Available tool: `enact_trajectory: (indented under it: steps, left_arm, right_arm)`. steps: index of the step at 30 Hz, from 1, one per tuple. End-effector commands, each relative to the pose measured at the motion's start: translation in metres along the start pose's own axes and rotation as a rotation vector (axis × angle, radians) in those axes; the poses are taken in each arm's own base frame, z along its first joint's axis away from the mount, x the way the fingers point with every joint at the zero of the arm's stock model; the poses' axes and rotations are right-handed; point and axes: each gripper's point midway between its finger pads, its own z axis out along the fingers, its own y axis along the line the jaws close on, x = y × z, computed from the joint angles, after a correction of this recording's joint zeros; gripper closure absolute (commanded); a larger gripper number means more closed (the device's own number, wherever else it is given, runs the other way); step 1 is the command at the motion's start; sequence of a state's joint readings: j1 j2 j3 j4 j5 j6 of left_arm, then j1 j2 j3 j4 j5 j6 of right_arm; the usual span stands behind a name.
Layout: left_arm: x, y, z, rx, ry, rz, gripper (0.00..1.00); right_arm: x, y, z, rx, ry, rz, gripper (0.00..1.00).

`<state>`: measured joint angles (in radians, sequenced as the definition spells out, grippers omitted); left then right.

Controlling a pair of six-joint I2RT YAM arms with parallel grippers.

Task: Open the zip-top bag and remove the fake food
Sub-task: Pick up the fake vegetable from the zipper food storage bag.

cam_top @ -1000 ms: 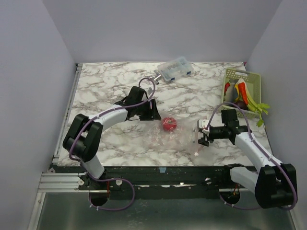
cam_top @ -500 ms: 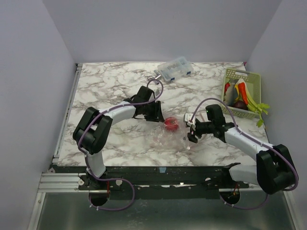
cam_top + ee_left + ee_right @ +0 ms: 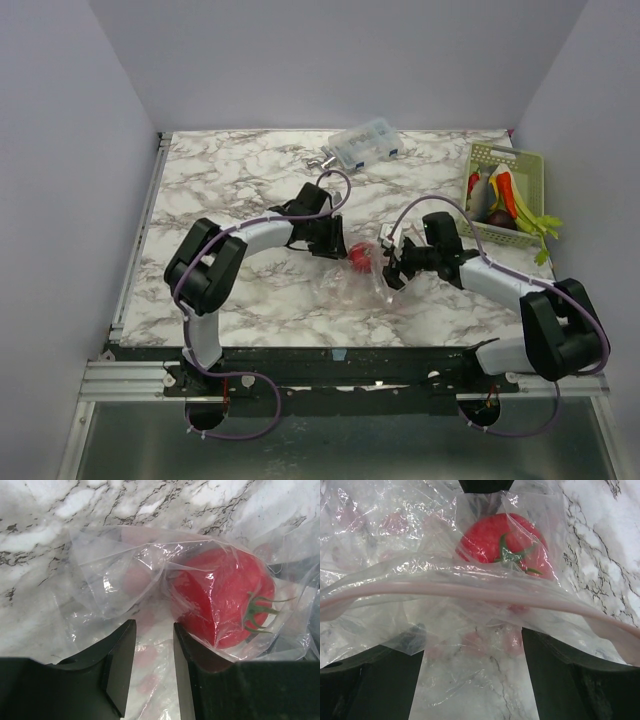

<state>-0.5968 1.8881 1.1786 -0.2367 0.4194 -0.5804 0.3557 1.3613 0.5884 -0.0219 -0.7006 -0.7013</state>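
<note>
The zip-top bag (image 3: 362, 288) lies crumpled on the marble table between my two grippers. A red toy tomato (image 3: 357, 257) sits inside it, and shows through the film in the left wrist view (image 3: 220, 600) and the right wrist view (image 3: 500, 542). My left gripper (image 3: 337, 249) is just left of the tomato; its jaws (image 3: 154, 630) stand a narrow gap apart over bag film (image 3: 110, 580). My right gripper (image 3: 389, 268) is at the bag's right side, wide open (image 3: 472, 647). The pink zipper strip (image 3: 470, 594) runs across just ahead of its fingers.
A green basket (image 3: 505, 150) at the far right holds several toy foods (image 3: 503, 195), with a green stalk hanging over its edge. A small clear box with blue contents (image 3: 365, 143) and a metal fitting (image 3: 324, 160) lie at the back of the table.
Both arms have moved inward to the bag. The left gripper went right, up to the tomato. The right gripper went left and up to the bag's zipper edge, bunching the bag.
</note>
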Motion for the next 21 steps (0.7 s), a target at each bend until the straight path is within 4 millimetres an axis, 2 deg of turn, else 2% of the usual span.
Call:
enact_trajectory:
  steps: [1,11,21]
  left_arm:
    - [-0.003,-0.014,0.005,0.025,0.014,0.018,0.63]
    - [-0.003,-0.014,0.008,0.005,0.014,0.030,0.64]
    - [-0.012,-0.020,-0.036,0.019,-0.106,0.076,0.61]
  right_arm:
    - [-0.011,-0.016,0.005,0.049,-0.014,0.005,0.19]
    - [-0.012,-0.031,0.018,0.065,-0.006,0.011,0.15]
    - [-0.003,-0.033,0.019,0.087,0.019,0.029,0.14]
